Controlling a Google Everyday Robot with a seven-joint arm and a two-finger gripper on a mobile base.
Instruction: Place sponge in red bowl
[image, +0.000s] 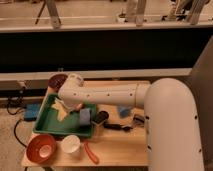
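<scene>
The red bowl (41, 148) stands empty at the front left corner of the wooden table. A blue block (85, 117), which looks like the sponge, stands at the right end of the green tray (46, 125). My white arm reaches in from the right. Its gripper (62, 108) points down into the middle of the tray, just left of the blue block and behind the red bowl. I cannot tell whether it touches anything.
A white cup (70, 144) stands right of the red bowl, with a red utensil (91, 153) beside it. A dark bowl (57, 81) sits behind the tray. A blue object (124, 111) and black objects (118, 126) lie right of the tray.
</scene>
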